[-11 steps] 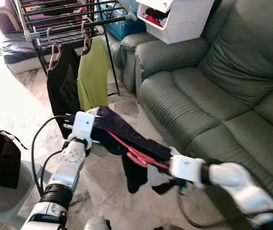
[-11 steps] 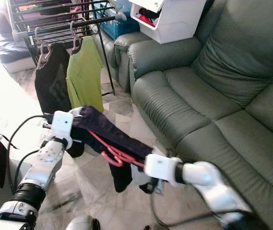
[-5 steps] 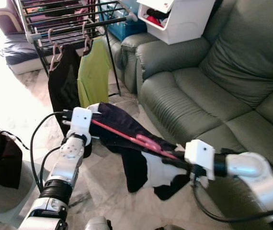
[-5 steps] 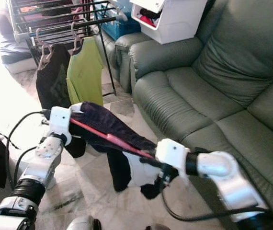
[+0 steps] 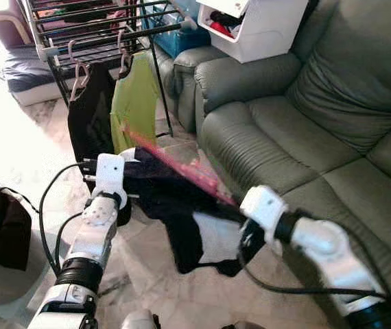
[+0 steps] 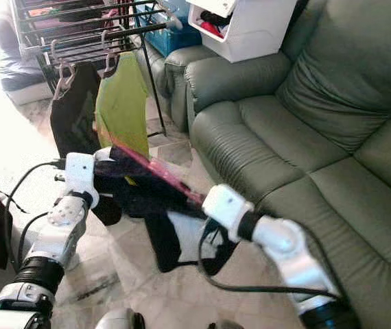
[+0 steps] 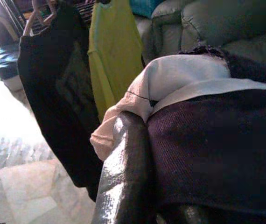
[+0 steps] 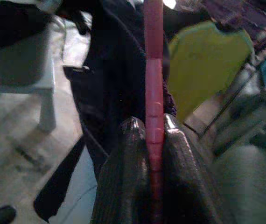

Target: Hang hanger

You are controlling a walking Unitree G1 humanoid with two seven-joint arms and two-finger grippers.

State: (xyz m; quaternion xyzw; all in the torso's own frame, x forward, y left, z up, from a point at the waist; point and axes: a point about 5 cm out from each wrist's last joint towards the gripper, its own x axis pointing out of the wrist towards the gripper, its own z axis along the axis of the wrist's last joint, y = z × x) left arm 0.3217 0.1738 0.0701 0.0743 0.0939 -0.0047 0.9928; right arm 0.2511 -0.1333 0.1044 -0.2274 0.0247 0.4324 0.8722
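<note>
Red hanger (image 5: pixel 182 168) is now swung up toward the drying rack (image 5: pixel 92 31), motion-blurred, clamped in right claw (image 8: pixel 154 154). Left claw (image 7: pixel 137 186) is clamped on dark garment (image 5: pixel 175 205); hook hidden.

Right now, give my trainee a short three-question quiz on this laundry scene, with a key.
1. True or false: the right gripper has its fingers shut on the red hanger.
2. What does the left gripper hold? A) the dark garment B) the green shirt C) a white box
3. Fill in: the green shirt hangs on the drying rack beside a ____ shirt.

Key
1. True: the hanger runs between the two fingers in the right wrist view.
2. A: the dark cloth lies against its finger in the left wrist view.
3. Black.
</note>
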